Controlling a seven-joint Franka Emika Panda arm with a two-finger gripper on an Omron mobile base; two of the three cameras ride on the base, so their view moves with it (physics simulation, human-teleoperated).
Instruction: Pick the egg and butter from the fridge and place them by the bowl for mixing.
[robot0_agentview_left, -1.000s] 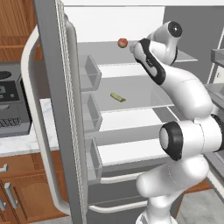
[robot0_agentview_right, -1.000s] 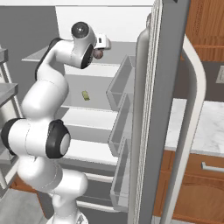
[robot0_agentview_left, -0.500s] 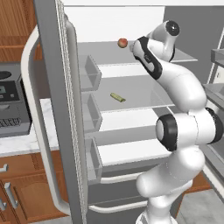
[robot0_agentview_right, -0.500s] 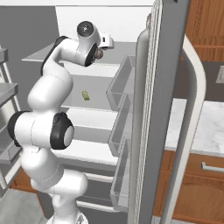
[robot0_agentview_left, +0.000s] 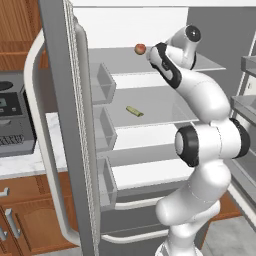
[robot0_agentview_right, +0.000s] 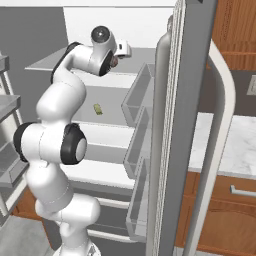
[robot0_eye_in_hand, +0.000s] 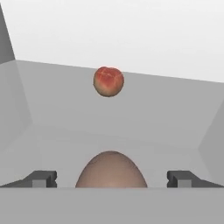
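You had the gripper (robot0_eye_in_hand: 111, 178) spread wide on the top shelf of the fridge (robot0_agentview_left: 150, 60) so its tips flanked the egg (robot0_eye_in_hand: 111, 169), a smooth dull-brown dome between them, ready to be pinched, with a glossy red-orange fruit (robot0_eye_in_hand: 108, 81) farther back and the thin yellow-olive butter (robot0_agentview_left: 134, 111) one shelf below.

My arm (robot0_agentview_left: 200, 95) is glossy white, rounded links joined by black bands, with dark square fingertips (robot0_eye_in_hand: 43, 178)
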